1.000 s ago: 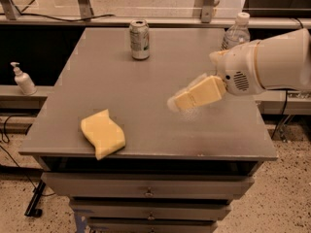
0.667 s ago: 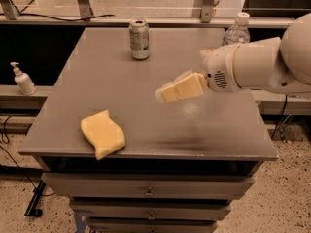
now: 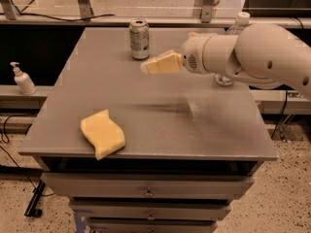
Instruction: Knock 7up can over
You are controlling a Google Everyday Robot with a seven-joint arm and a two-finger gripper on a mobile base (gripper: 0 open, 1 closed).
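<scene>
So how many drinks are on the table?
2. The 7up can stands at the table's back, just beyond the gripper; the water bottle is back right, partly hidden by the arm, which may hide more.

One tool (image 3: 147, 67), above one tabletop (image 3: 146, 110). One can (image 3: 139, 39), just beyond tool tip. One bottle (image 3: 236, 25), right of tool, partly behind arm. One sponge (image 3: 102, 133), well apart, front-left of tool. One pump dispenser (image 3: 22, 79), far left of tool.
</scene>
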